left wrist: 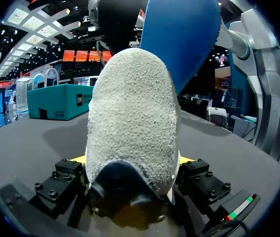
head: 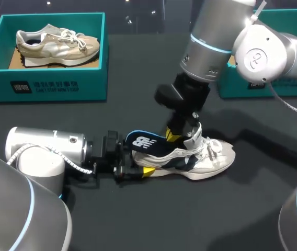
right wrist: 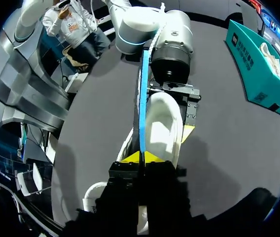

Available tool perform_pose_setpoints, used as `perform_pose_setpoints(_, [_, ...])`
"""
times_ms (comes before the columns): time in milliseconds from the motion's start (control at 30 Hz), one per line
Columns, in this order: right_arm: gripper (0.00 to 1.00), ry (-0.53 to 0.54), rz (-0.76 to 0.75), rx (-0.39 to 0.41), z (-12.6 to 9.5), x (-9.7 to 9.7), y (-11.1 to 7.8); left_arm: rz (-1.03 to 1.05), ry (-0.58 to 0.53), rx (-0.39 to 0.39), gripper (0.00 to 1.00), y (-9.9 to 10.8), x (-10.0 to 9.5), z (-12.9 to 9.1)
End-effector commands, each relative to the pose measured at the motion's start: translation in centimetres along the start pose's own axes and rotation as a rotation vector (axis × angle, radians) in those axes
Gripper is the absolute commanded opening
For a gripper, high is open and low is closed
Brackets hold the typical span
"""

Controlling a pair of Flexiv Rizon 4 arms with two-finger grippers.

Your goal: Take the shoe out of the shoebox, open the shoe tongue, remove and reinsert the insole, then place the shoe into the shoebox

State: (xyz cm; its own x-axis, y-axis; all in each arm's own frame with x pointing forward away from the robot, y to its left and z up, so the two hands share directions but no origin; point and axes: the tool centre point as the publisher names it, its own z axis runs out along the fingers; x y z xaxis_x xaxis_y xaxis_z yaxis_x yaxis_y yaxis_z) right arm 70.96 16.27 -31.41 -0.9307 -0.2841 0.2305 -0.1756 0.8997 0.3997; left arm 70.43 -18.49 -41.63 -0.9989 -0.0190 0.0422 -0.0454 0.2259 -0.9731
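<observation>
A white shoe (head: pixel 211 157) stands on its sole on the dark table, toe to the right. My left gripper (head: pixel 138 166) comes in low from the left and is shut on the shoe's heel (left wrist: pixel 130 123), a yellow fingertip (left wrist: pixel 185 159) pressed to each side. A blue insole (head: pixel 144 142) sticks up and out of the shoe's opening toward the heel. My right gripper (head: pixel 174 135) reaches down from above and is shut on the insole's edge (right wrist: pixel 141 98), just over the shoe (right wrist: pixel 162 123). The laces hang loose by the tongue.
A teal shoebox (head: pixel 49 83) at the back left holds a second, beige shoe (head: pixel 54 42). Another teal box (head: pixel 274 89) stands at the back right, partly hidden behind my right arm. Bare table lies in front of the shoe.
</observation>
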Motion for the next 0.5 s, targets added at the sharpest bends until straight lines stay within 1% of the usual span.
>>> perform_pose_setpoints(33, [0.0, -0.007, 0.024, -0.007, 0.0, -0.3, 0.3, -0.001, -0.002, -0.001, 0.0, 0.7, -0.1, 0.3])
perform_pose_setpoints(67, [0.0, -0.011, 0.028, -0.009, -0.1, -0.4, 0.4, -0.001, -0.002, -0.001, 0.0, 0.7, -0.1, 0.3])
perform_pose_setpoints(100, [0.03, -0.013, 0.04, -0.016, -0.2, -0.5, 0.4, -0.001, -0.002, -0.001, 0.0, 0.7, -0.1, 0.3])
perform_pose_setpoints(133, [0.21, -0.014, 0.048, -0.019, -0.3, -0.5, 0.5, -0.001, -0.002, -0.001, 0.0, 0.7, -0.1, 0.3])
perform_pose_setpoints(200, [0.37, -0.015, 0.067, -0.026, -0.6, -0.6, 0.6, -0.001, -0.002, -0.001, 0.0, 0.7, -0.1, 0.3])
perform_pose_setpoints(233, [0.42, -0.013, 0.083, -0.03, -0.8, -0.7, 0.6, -0.001, -0.002, -0.001, 0.0, 0.7, -0.1, 0.3])
perform_pose_setpoints(267, [0.62, -0.007, 0.096, -0.04, -0.9, -0.7, 0.6, -0.001, -0.002, -0.001, 0.0, 0.7, -0.1, 0.3])
perform_pose_setpoints(300, [0.86, 0.0, 0.113, -0.05, -1.1, -0.8, 0.5, -0.001, -0.002, -0.001, 0.0, 0.7, -0.1, 0.3])
perform_pose_setpoints(333, [0.95, 0.008, 0.133, -0.055, -1.2, -0.9, 0.4, -0.001, -0.002, -0.001, 0.0, 0.7, -0.1, 0.3])
perform_pose_setpoints(367, [0.95, 0.016, 0.147, -0.07, -1.3, -1.0, 0.3, -0.001, -0.002, -0.001, 0.0, 0.7, -0.1, 0.3])
perform_pose_setpoints(500, [0.81, 0.065, 0.207, -0.09, -1.1, -1.4, 0.5, -0.001, -0.002, -0.001, 0.0, 0.7, -0.1, 0.3])
